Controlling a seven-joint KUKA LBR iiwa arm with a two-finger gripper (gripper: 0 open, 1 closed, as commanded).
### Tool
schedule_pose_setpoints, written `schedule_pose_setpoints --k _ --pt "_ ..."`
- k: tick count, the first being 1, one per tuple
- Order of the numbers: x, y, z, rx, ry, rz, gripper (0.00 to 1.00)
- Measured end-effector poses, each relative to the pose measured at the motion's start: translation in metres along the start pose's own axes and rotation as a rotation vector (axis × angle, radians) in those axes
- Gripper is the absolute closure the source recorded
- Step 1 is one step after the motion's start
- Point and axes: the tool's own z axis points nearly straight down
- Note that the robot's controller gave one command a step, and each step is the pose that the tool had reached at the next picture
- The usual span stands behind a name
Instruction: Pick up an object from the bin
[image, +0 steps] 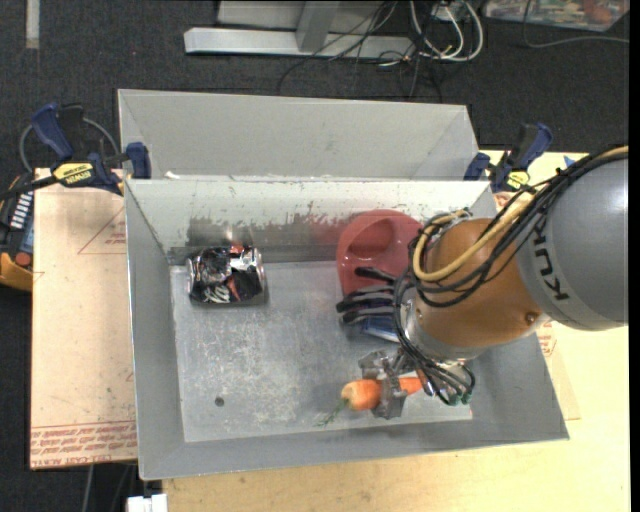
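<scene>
Grey bin (262, 362); "KU"-lettered arm (590, 240) over orange carrot (359, 396).

Orange carrot (357, 395) — red cup (372, 246)

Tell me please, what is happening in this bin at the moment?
A robot arm reaches into the grey bin from the right. Its pincer is low at the front of the bin floor, right at a small orange carrot-like toy. Whether it grips the toy, I cannot tell. A red bowl and a black-and-blue thing lie next to the arm, and a crushed can lies apart at the back left.
</scene>
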Motion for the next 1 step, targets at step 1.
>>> schedule_pose_setpoints --k 1 --pt "0.0007 0.0006 -0.0126 -0.001 0.002 0.001 1.00"
